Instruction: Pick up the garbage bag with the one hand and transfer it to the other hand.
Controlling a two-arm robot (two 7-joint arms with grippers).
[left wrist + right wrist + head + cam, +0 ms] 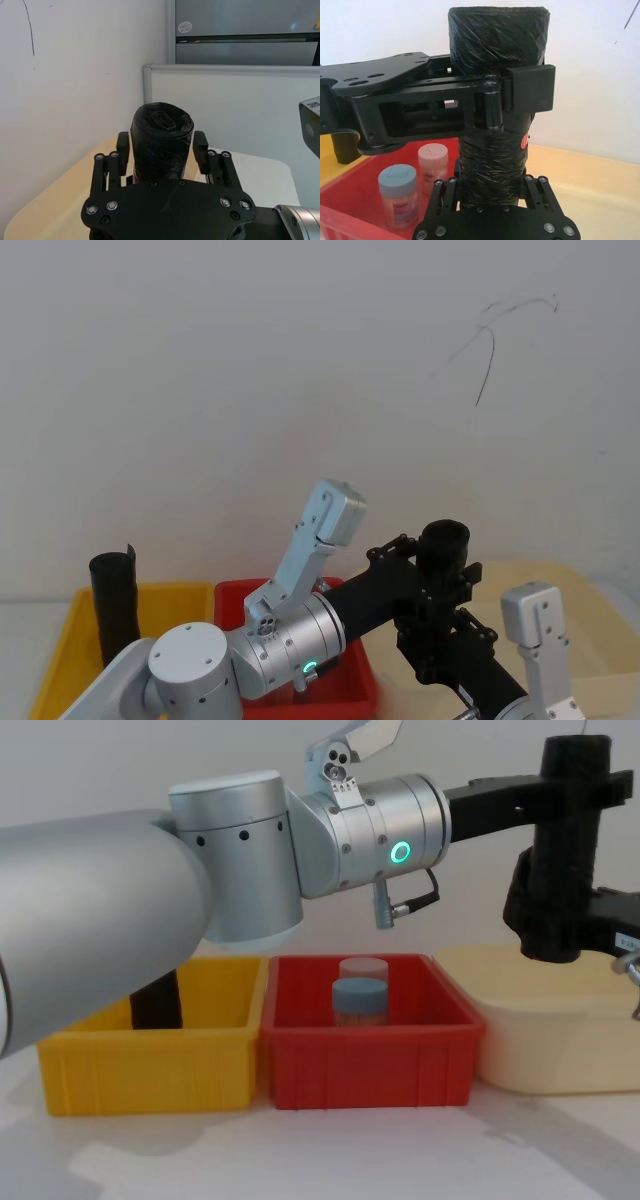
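The garbage bag (444, 540), a black crinkled roll, is held upright in the air above the cream tub (550, 1040). My left gripper (575, 785), on the silver arm with the green ring light (401, 851), is shut on its upper part. In the left wrist view the left gripper (161, 142) has a finger on each side of the garbage bag (161, 135). My right gripper (490, 195) grips the lower part of the garbage bag (495, 150) from below. From the chest, the right gripper (550, 925) sits under the left one, round the garbage bag (568, 840).
A red bin (370, 1060) holds a blue-lidded jar (360, 1000) and a pink-lidded jar (362, 968). To its left, a yellow bin (150, 1060) holds another black roll (115, 600). The left arm's silver body (120, 920) spans the space above both bins.
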